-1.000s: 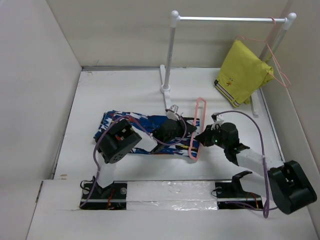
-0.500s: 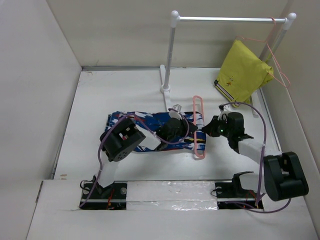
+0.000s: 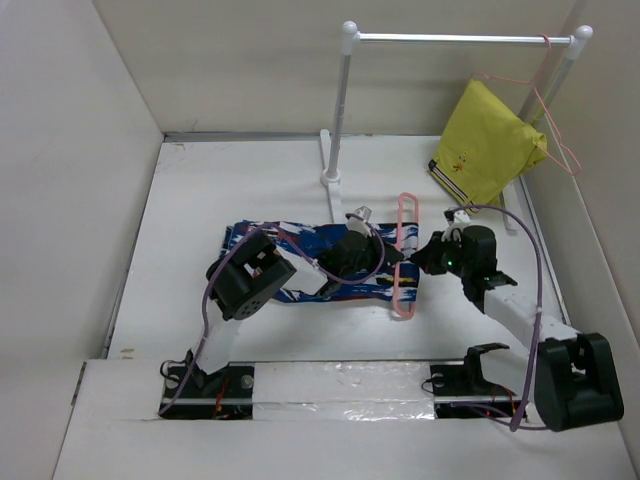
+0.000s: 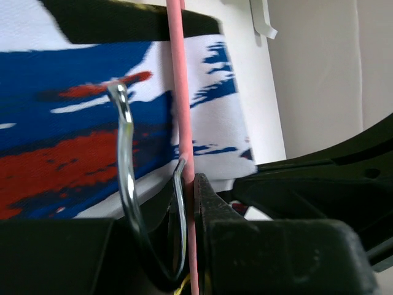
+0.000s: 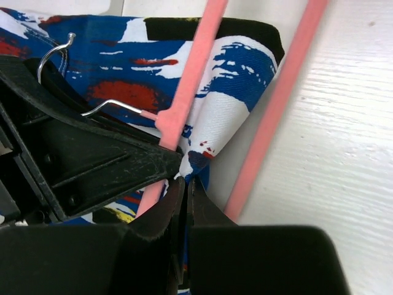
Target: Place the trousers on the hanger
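Note:
The blue patterned trousers (image 3: 300, 240) lie flat across the middle of the table. The pink hanger (image 3: 404, 312) lies across their right end, pointing away from me. My left gripper (image 3: 362, 243) is shut on one pink bar of the hanger (image 4: 178, 92), beside its metal hook (image 4: 126, 153), over the trousers (image 4: 73, 123). My right gripper (image 3: 425, 258) is shut on the edge of the trousers (image 5: 233, 74) between the hanger's two bars (image 5: 279, 104). In the right wrist view my right gripper (image 5: 186, 181) sits right against the left gripper's fingers (image 5: 92, 160).
A white clothes rack (image 3: 345, 100) stands at the back, its foot (image 3: 330, 180) just behind the trousers. A yellow garment (image 3: 485, 145) hangs from a second pink hanger (image 3: 545, 100) at the rack's right end. Walls close in left, back and right.
The trousers and hanger have slid right and slightly away from me. Both grippers moved with them, keeping their hold, and the right arm has stretched further out.

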